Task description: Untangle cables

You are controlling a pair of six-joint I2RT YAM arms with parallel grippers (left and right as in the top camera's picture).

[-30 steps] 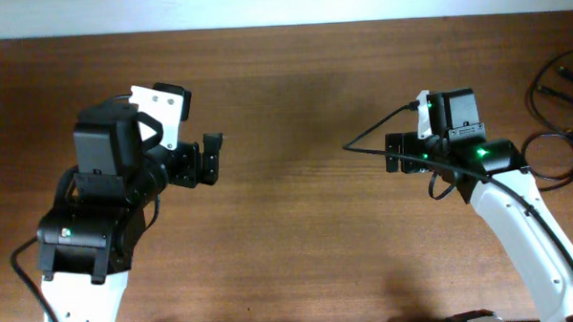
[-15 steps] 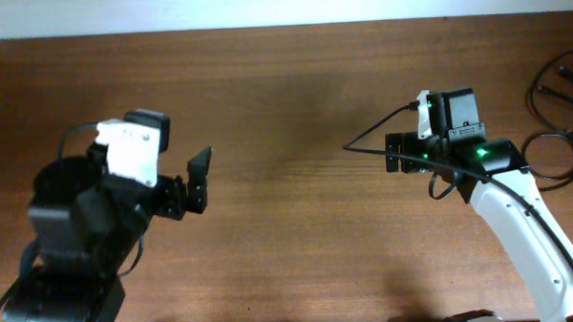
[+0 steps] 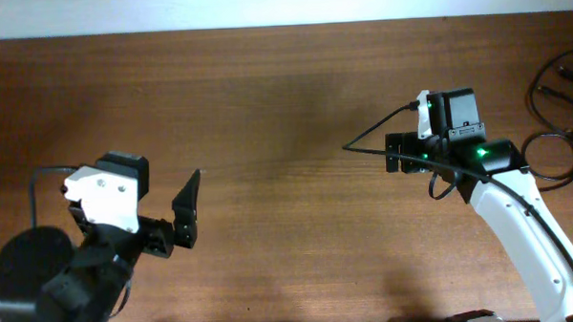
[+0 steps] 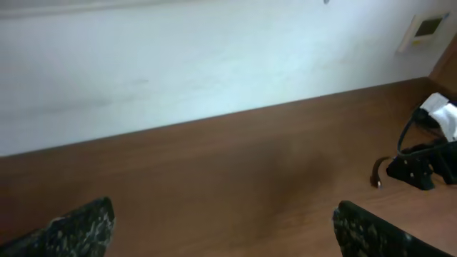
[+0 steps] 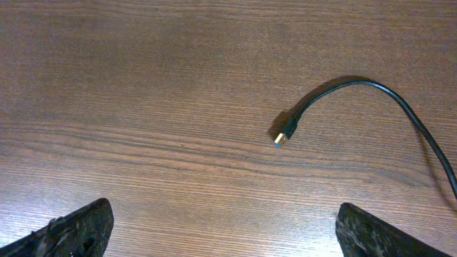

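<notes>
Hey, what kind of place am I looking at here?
Probably a robotics lab bench: a left arm and right arm at a wooden table, plain white wall behind, loose black cable on it.

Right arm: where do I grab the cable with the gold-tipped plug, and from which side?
Probably the black sleeve just behind the plug, coming straight down from above. The cable lies flat on the table with that end free and nothing across it. Set the open right end effector astride the cord.
</notes>
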